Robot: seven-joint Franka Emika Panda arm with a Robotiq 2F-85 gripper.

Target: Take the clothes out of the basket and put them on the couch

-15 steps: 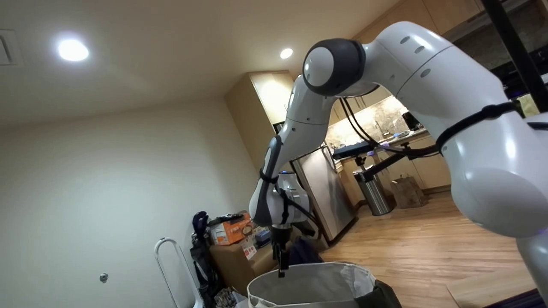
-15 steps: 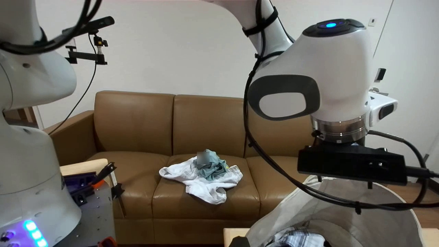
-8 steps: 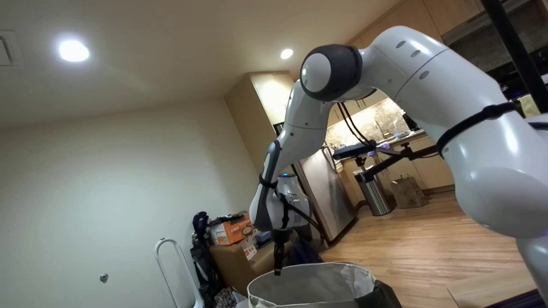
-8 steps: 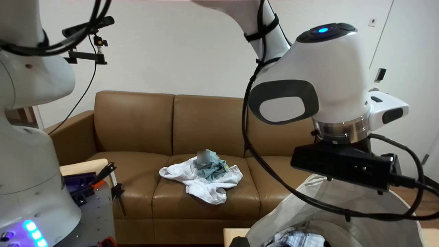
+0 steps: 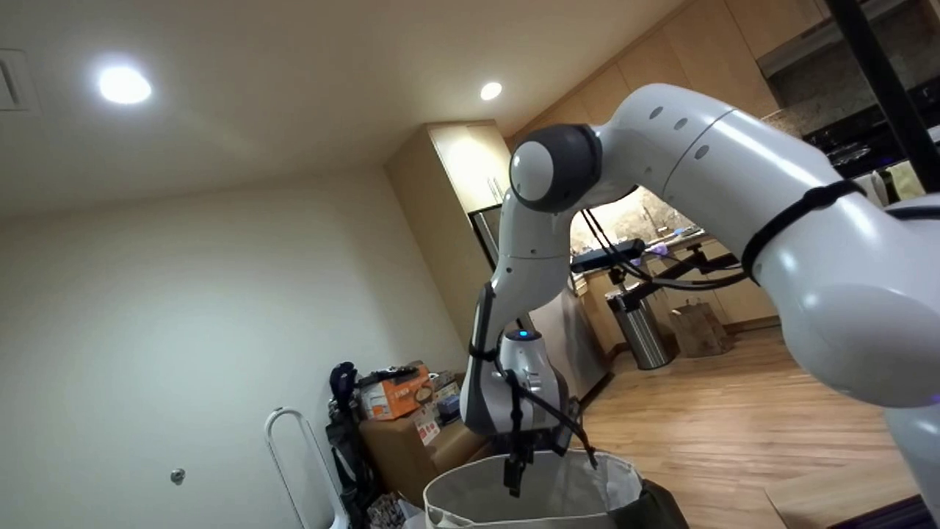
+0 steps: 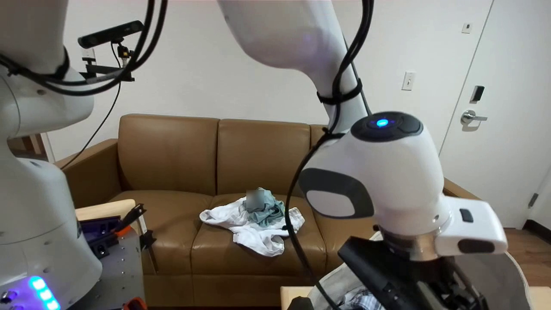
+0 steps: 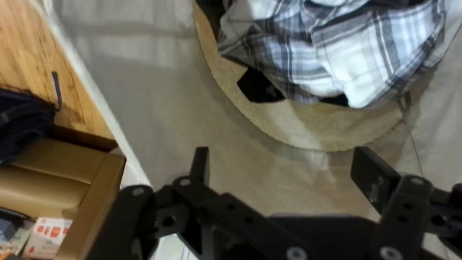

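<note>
Wrist view: your gripper (image 7: 282,162) is spread and empty, clear of the plaid garment (image 7: 332,57) in the basket (image 7: 155,94). In an exterior view, a white garment (image 6: 258,242) and a teal garment (image 6: 270,212) lie on the couch (image 6: 168,155). You seem partway: the plaid one remains, perhaps a dark piece (image 7: 258,88) beneath.

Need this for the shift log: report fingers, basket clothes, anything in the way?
Fingers open, holding nothing. Plaid garment in fabric laundry basket; teal garment atop white garment on brown couch. Nothing seen blocking fingers from plaid garment.
</note>
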